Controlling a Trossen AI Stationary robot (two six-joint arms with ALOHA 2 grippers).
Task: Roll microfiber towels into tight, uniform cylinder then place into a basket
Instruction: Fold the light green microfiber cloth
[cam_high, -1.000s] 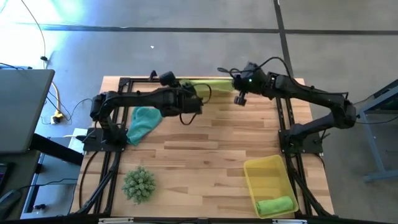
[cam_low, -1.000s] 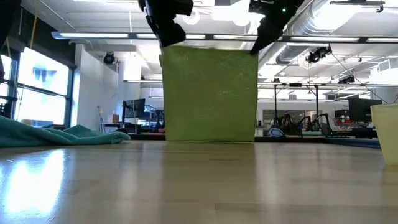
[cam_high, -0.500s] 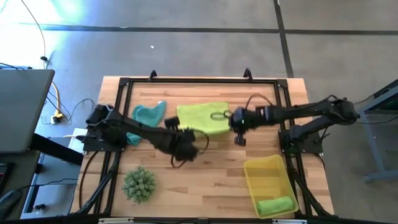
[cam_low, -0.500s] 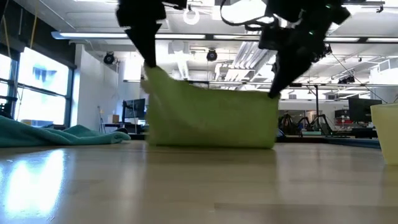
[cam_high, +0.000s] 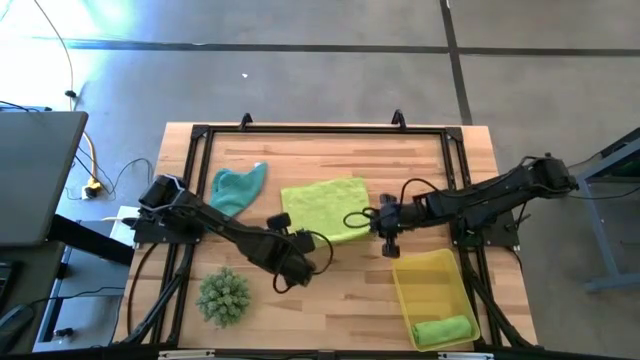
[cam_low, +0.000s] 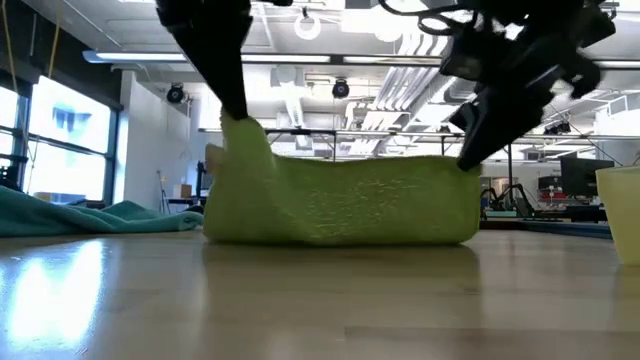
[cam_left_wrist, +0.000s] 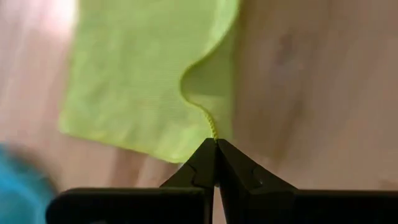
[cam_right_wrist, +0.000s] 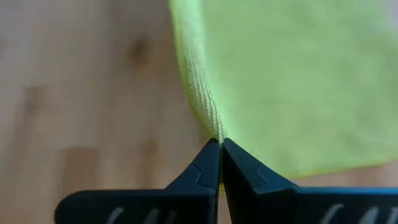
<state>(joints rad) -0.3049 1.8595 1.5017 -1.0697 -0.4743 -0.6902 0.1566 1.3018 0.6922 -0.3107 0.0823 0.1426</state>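
**Green towel held by two corners**

Bright green towel (cam_high: 322, 205) lies spread in the middle of the wooden worktop (cam_high: 330, 275). Both arms hold it. The left gripper (cam_high: 293, 238) has its jaws shut tight on the near left corner of the towel. In the left wrist view the two dark tips meet on the thin edge of the cloth (cam_left_wrist: 149, 81). The right gripper (cam_high: 375, 216) has its jaws shut tight on the near right corner. In the right wrist view the tips pinch the folded edge of the same cloth (cam_right_wrist: 292, 81).

From the low view, the towel (cam_low: 340, 205) stands up a little, like a low wall. Its bottom edge rests on the worktop. The left corner is lifted higher than the right one. Each arm comes down from above to its corner.

Another towel, the teal towel (cam_high: 238, 186), lies loose and crumpled to the left of the green one, near the far left side of the worktop. It shows at the left edge of the low view too (cam_low: 90, 217).

At the near right corner sits the yellow basket (cam_high: 404, 282). A rolled pale green towel (cam_high: 441, 329) lies inside it, at its near end.

One spiky green ball (cam_high: 223, 296) sits at the near left of the worktop.
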